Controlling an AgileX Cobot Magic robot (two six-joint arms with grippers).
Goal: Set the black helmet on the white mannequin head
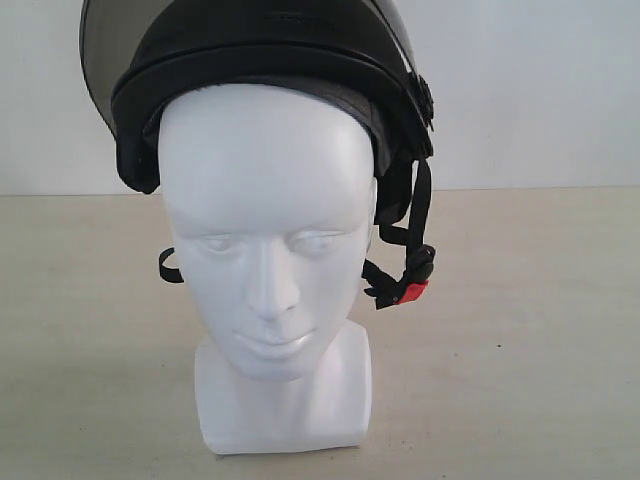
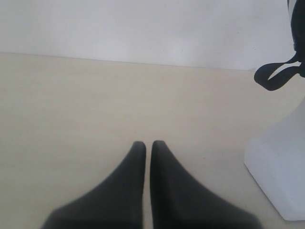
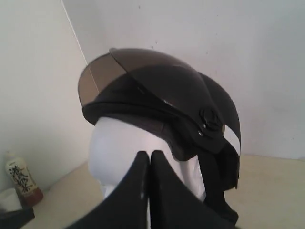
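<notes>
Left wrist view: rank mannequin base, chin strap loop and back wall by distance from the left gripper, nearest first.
From the left gripper:
1. Base of the white mannequin head: off to one side, low, standing on the same surface.
2. Chin strap loop: hanging above that base, further back.
3. Back wall: behind everything, farthest.

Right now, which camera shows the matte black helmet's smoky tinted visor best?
Right wrist view: the smoky tinted visor shows nearly whole, raised on the matte black helmet. Exterior view cuts off its top; left wrist view shows only a strap loop.
</notes>
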